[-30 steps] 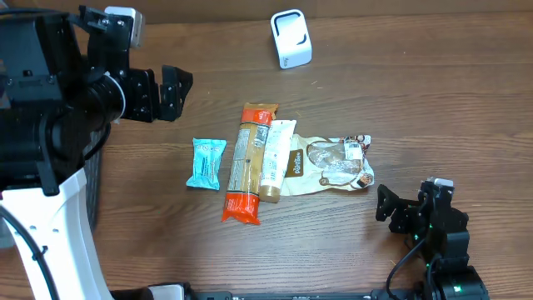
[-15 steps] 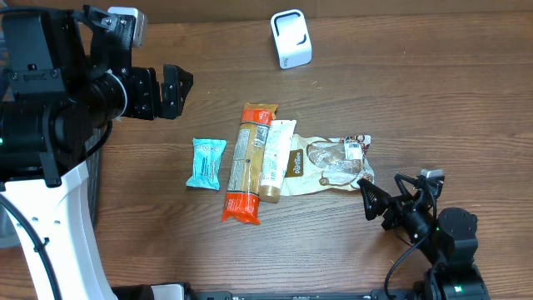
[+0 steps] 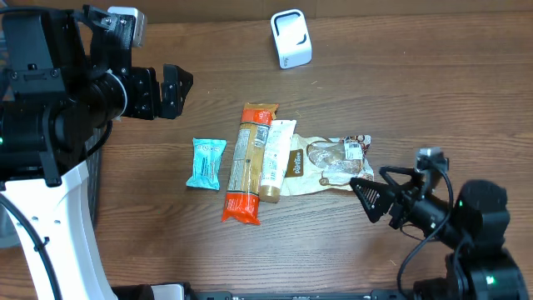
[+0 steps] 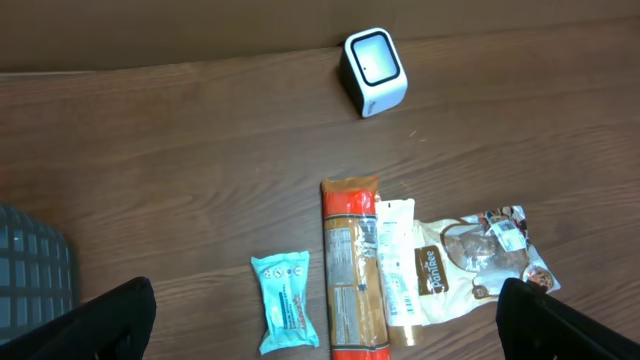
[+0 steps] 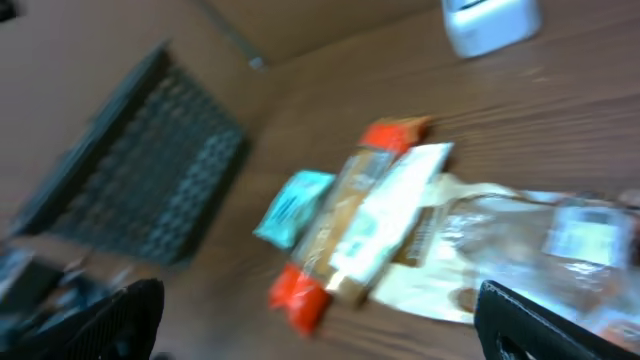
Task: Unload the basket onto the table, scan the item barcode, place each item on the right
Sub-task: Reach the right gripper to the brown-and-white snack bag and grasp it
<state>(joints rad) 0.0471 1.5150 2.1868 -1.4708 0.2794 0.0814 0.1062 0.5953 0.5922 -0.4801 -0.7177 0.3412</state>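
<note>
The right wrist view is smeared throughout, leaving the print on the cream pouch (image 5: 450, 285) unreadable, while in the left wrist view the long orange packet (image 4: 350, 270) and a grey grid (image 4: 30, 270) run off the frame's edges.

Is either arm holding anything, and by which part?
Nothing is held. The left gripper has its jaws open, empty; the right gripper has its jaws open high above the table.
</note>
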